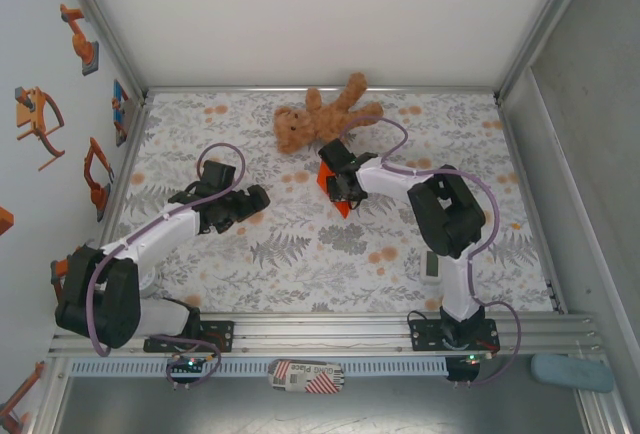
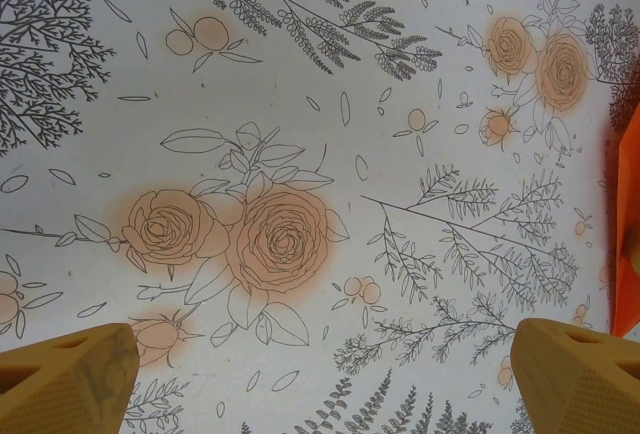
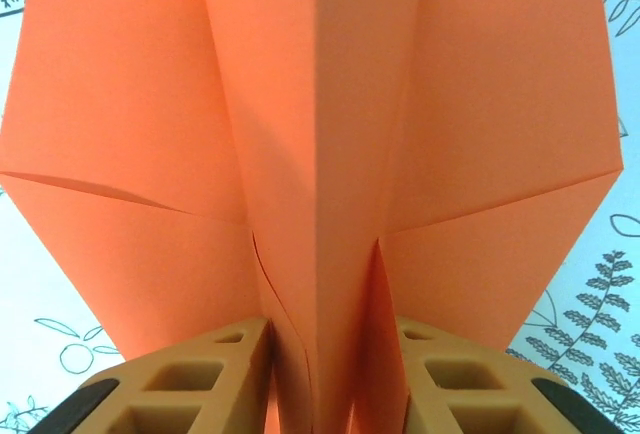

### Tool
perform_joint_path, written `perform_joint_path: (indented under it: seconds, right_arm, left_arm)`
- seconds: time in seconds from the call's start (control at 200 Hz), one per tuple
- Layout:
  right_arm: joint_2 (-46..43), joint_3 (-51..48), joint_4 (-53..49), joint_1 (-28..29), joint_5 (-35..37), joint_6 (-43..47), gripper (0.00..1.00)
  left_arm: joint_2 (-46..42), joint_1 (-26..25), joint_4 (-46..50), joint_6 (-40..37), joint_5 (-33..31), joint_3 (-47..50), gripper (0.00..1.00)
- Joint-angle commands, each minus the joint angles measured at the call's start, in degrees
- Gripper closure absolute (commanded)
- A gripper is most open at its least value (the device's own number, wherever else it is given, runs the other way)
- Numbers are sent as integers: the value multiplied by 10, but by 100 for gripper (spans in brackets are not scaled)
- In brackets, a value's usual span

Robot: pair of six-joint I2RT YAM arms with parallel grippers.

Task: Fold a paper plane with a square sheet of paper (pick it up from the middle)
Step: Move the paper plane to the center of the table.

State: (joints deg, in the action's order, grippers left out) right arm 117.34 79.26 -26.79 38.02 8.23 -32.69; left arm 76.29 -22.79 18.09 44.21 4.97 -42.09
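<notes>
So the left fingers (image 2: 70, 379) are spread wide over bare bench (image 1: 300, 264), holding nothing, off to the left of the teddy bear (image 1: 318, 119). The paper plane (image 3: 320, 154) sits just on the teddy bear's near side. Its centre crease runs straight out from between the right fingers (image 3: 200, 384), so the right arm's way nearer. Pinching it or letting go? Can't tell.

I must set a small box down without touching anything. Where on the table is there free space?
Free: the front middle of the table, between the two arm bases; also the far left corner, left of the teddy bear. Crowded: the centre, where the right gripper is at the paper plane near the bear.
</notes>
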Motion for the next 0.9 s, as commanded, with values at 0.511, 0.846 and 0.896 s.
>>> perform_joint_path:
  seconds: [0.511,0.846,0.896]
  right_arm:
    - [44,-20,-9,-1,2,-52,66]
    - [3,-1,-22,-5,14,-35,65]
    - [-8,5,-26,-5,19,-33,65]
  left_arm:
    - [9,3,10,-13,8,-8,4]
    - [-4,3,20,-16,0,-17,4]
    - [-6,4,24,-17,-2,-20,4]
